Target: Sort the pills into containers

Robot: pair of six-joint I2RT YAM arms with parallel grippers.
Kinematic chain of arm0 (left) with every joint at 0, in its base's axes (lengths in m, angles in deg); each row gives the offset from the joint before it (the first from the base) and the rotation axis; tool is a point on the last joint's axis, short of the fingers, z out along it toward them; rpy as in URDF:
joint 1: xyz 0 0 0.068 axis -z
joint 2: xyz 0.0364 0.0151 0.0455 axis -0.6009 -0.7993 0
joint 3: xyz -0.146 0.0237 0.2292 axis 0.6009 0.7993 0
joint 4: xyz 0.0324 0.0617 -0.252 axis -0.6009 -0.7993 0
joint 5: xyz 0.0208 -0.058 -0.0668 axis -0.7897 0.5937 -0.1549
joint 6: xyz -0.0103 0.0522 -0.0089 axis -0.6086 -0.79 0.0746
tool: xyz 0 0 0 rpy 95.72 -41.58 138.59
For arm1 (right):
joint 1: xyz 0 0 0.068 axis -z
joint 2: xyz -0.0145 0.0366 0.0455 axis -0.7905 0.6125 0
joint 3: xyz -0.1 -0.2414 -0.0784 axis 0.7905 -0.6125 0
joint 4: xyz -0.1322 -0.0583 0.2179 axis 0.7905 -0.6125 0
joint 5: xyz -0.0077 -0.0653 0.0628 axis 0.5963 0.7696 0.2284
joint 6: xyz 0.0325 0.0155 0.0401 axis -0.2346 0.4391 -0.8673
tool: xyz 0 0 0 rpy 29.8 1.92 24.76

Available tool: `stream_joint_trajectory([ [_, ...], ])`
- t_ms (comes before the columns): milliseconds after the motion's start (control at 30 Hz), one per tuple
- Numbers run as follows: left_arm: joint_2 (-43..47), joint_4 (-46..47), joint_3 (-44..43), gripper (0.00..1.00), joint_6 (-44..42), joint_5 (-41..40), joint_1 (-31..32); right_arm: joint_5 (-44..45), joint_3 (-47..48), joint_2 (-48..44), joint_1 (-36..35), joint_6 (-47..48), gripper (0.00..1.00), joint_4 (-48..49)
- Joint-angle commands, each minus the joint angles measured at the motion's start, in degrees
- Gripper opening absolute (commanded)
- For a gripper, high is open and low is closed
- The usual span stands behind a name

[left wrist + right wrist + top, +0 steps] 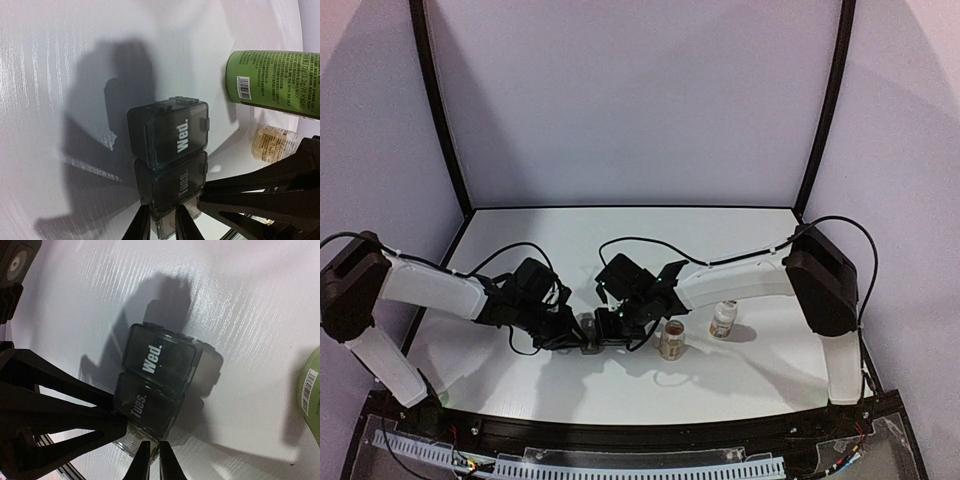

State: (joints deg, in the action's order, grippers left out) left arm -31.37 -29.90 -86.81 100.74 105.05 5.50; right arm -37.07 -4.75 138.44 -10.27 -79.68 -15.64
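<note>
Risk: box [170,135] may twist loose.
The left gripper [162,212] clamps box end; right gripper [154,446], gripping it too, could lever box free.

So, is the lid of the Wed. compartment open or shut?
Shut, it seems: the Wed. lid lies flat on the pill box, with no gap showing in either wrist view.
</note>
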Motion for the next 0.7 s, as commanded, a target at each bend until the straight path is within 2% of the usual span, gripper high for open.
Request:
stream_joint_trajectory([
  [0,-1.77,-7.31,2.96,0.19,0.50,-1.52,1.31,-1.68,-1.25,3.30,-0.69,-0.17,0.11,-1.83],
  [167,1.51,-9.82,0.06,0.25,-0.66,-3.79,1.28,0.26,2.11,0.20,-0.64,2.53,0.16,-3.03],
  [367,7.80,-15.90,-7.60,0.42,-4.16,-9.93,1.26,4.30,6.42,-3.86,-0.44,5.79,0.29,-5.90],
  [467,11.08,-18.41,-10.65,0.53,-5.81,-13.26,1.33,4.83,6.12,-6.57,-0.38,6.62,0.35,-5.65],
  [533,13.53,-19.45,-11.16,0.67,-6.77,-14.49,1.31,5.62,4.76,-8.70,-0.37,7.12,0.42,-5.60],
  [667,16.61,-19.01,-8.01,0.96,-7.14,-15.24,1.41,9.45,0.25,-16.02,-0.34,8.51,0.74,-5.27],
])
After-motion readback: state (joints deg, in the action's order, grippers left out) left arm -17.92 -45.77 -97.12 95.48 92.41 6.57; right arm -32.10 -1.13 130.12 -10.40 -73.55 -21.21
